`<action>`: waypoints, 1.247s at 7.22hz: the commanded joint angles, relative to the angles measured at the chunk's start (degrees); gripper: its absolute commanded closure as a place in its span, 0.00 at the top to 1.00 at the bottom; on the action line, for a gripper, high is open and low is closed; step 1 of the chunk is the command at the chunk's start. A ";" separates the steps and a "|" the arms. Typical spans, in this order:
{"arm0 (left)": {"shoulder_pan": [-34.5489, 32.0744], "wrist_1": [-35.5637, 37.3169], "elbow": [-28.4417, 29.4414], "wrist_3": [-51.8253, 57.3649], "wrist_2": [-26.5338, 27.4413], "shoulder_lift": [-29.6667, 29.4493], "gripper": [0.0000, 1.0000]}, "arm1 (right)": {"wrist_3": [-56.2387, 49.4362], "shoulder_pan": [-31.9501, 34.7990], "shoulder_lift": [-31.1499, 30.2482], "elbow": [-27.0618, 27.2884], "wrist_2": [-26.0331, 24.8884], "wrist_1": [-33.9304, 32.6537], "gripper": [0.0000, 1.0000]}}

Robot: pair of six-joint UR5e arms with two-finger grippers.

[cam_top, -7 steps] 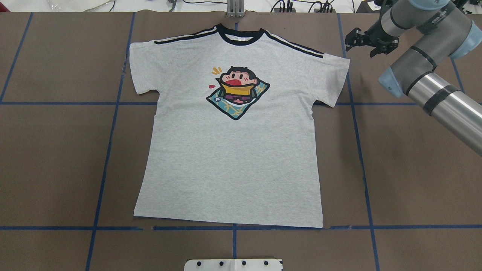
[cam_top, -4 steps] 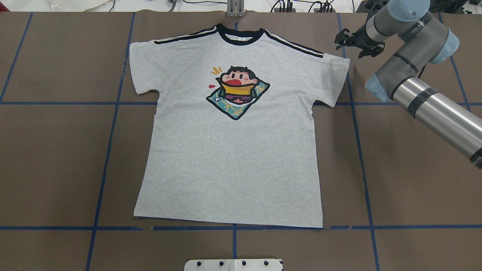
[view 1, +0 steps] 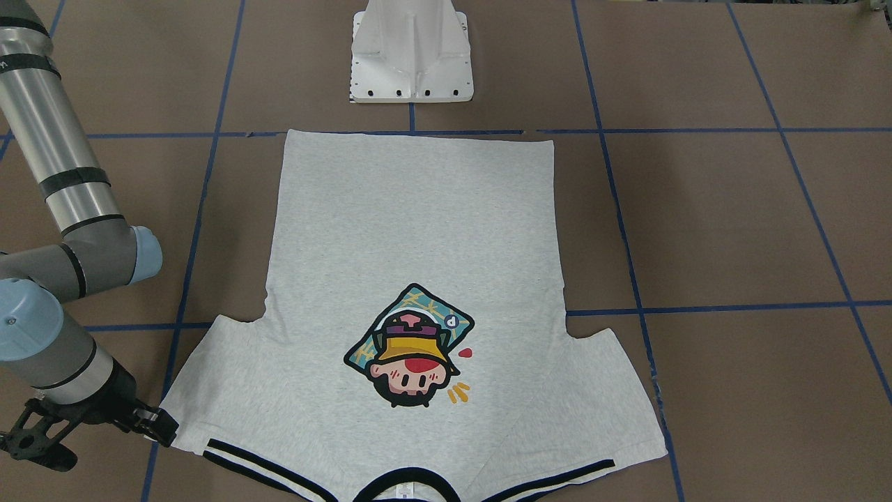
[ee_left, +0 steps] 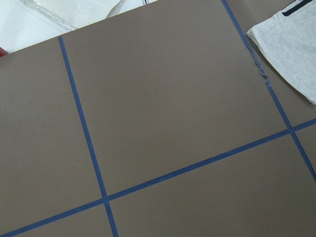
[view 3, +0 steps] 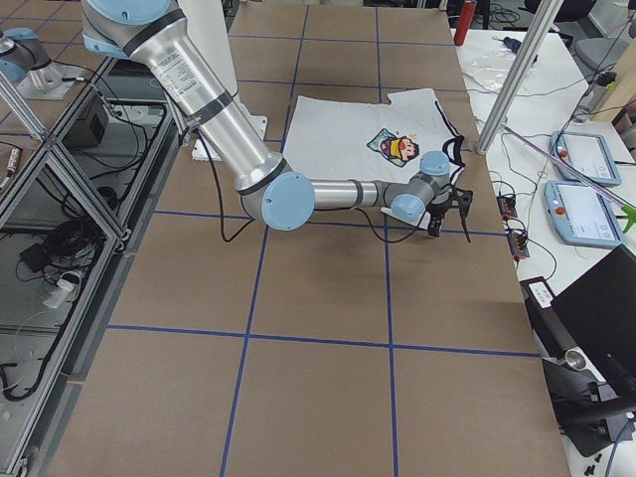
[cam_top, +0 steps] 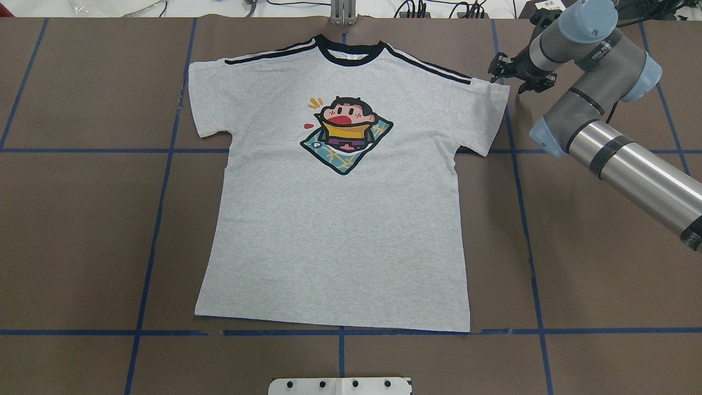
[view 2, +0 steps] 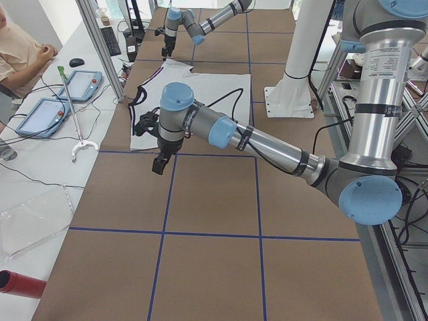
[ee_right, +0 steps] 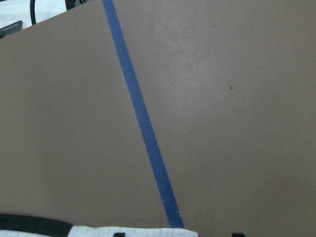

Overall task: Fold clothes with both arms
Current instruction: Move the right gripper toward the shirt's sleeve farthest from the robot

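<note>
Showing a light heather-grey T-shirt with black-trimmed collar and cartoon print [cam_top: 340, 230] spread flat, print up, on the brown surface with blue tape lines [cam_top: 82, 219], collar away from the white robot base [view 1: 411, 63]. Placing the black two-finger right claw [cam_top: 507, 77], fingers apart, just beside one sleeve's outer corner. Leaving the black left claw [view 2: 158, 155] above bare surface near the other sleeve, apart or together: cannot tell

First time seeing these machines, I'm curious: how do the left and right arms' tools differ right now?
The right tool sits at the sleeve edge of the T-shirt; the left tool hangs over bare table, clear of the other sleeve. The right tool's jaws stand open; the left tool's cannot be judged. Both are black; neither holds the flat shirt.
</note>
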 commanded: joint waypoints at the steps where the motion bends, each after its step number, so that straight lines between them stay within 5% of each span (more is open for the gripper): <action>1: 0.00 0.00 0.00 0.00 0.04 0.00 1.00 | 0.11 0.00 -0.13 -0.05 -0.05 -0.10 0.32; 3: 0.00 0.00 0.08 0.00 0.04 0.18 1.00 | 0.11 -0.09 -0.22 -0.13 0.04 -0.10 0.00; 6: 0.00 0.00 0.52 0.00 -0.05 0.35 1.00 | 0.63 0.09 0.22 1.17 0.38 -0.18 0.00; 8: 0.00 0.00 0.00 0.00 -0.05 0.35 1.00 | 4.92 -1.22 1.35 11.15 2.23 -6.29 0.00; 9: 0.00 0.00 0.00 0.00 -0.05 0.35 1.00 | 8.95 -4.02 3.54 11.72 2.06 -7.82 0.00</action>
